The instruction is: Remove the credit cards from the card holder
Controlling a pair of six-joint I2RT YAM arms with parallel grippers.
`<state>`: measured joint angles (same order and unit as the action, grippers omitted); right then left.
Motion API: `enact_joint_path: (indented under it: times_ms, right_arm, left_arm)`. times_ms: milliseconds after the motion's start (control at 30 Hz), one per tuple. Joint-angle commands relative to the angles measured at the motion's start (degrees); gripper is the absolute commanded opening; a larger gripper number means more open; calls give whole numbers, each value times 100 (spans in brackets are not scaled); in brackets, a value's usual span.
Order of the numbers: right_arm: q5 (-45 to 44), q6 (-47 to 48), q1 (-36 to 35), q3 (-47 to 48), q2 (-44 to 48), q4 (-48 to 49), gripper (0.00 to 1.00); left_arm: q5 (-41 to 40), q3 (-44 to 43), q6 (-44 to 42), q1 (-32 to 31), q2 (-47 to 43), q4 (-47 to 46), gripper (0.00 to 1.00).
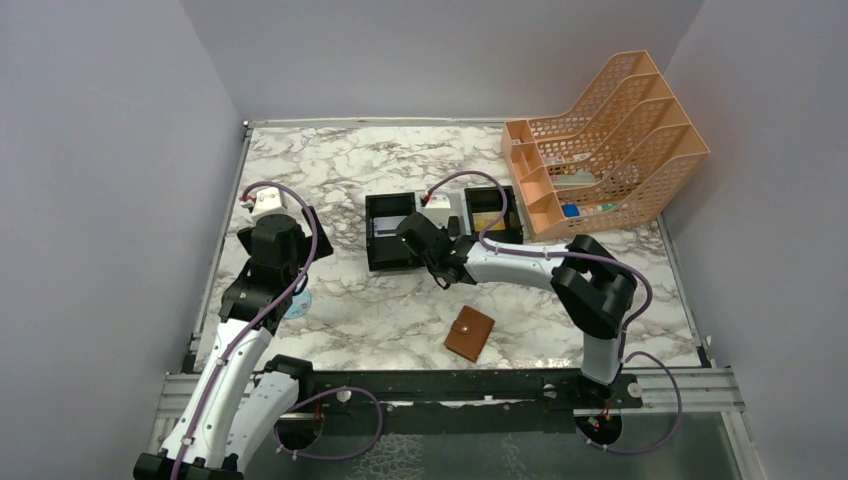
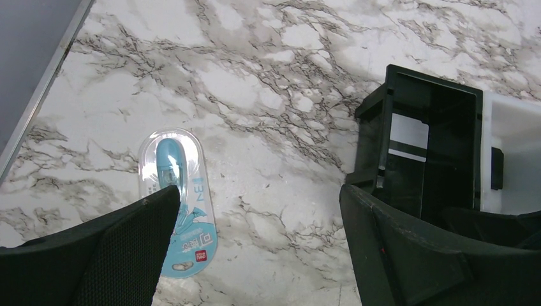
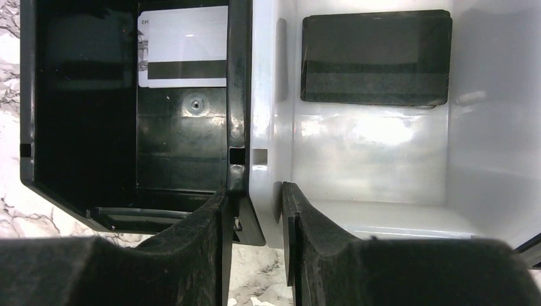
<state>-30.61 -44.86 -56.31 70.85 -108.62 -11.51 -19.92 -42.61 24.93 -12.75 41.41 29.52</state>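
right fingers (image 3: 191, 255) narrowly parted over tray (image 1: 385, 265) front wall, grip unclear | left fingers (image 2: 408, 255) wide open, empty | card holder (image 1: 469, 333) closed on bench (image 1: 340, 170), before tray; your right arm is nearer

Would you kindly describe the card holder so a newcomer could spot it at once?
On the marble table, look nearer than the black-and-white tray, toward the front edge. The card holder lies there closed: the only flat brown thing.
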Motion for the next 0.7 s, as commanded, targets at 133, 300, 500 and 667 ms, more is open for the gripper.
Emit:
enact_joint_path:
  times_ms: [133, 300, 500, 667]
  right_arm:
    - [531, -146, -21, 94, 101, -563, 51]
    - [727, 143, -27, 106, 493, -679, 73]
    - [944, 512, -24, -494, 1421, -430, 75]
    - [934, 105, -27, -1590, 2568, -633, 75]
  left_arm:
    - [153, 77, 3, 28, -45, -51, 99]
    - [224, 75, 3, 27, -12, -62, 99]
    - [481, 38, -39, 27, 138, -71, 99]
    - [1136, 57, -161, 27, 161, -224, 99]
